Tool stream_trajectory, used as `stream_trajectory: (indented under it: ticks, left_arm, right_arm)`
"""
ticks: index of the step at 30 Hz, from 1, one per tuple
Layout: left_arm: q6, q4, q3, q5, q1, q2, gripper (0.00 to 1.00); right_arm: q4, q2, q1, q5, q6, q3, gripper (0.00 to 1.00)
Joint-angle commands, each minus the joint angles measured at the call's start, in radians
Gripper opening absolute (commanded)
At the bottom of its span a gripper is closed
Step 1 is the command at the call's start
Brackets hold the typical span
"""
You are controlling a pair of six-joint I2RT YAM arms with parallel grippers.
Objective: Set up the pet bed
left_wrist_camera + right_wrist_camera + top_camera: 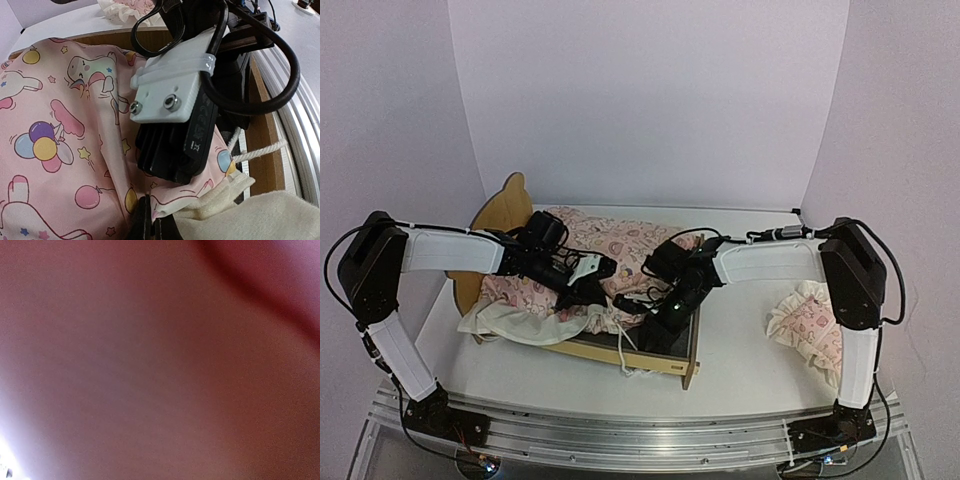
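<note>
White desk [750, 350], pale walls [650, 100]. The pet bed [505, 205] sits centre-left in the overhead view under a bunched quilt [620, 240]. My left fingers [151, 225] pinch its hem, likely to spread it. My right fingers [657, 313] are closed and buried in the cloth; I cannot tell whether they grip it.

No text is legible; one small white mark [196, 145] on the right tool [165, 172] stays unreadable

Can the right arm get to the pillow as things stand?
Probably, but not right away. The pillow lies uncovered on the table beside that arm. The right gripper is shut and buried in the quilt, so it must lift clear first.
</note>
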Motion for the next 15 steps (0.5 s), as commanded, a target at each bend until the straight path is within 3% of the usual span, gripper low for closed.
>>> stream_trajectory:
  ticks: [1, 3, 6, 15]
  left_arm:
    - [0.009, -0.035, -0.001, 0.052, 0.015, -0.025, 0.02]
    - [0.028, -0.062, -0.004, 0.071, 0.014, -0.03, 0.03]
    - [0.042, -0.082, -0.003, 0.084, 0.013, -0.033, 0.04]
    - [0.084, -0.136, 0.02, 0.139, 0.013, -0.031, 0.13]
  right_arm:
    - [-0.136, 0.04, 0.065, -0.032, -0.039, 0.007, 0.0]
    - [-0.137, 0.058, 0.075, 0.041, -0.026, 0.004, 0.02]
    - [-0.136, 0.047, 0.077, 0.144, 0.006, 0.01, 0.14]
    - [-0.139, -0.177, 0.068, 0.382, 0.065, 0.038, 0.31]
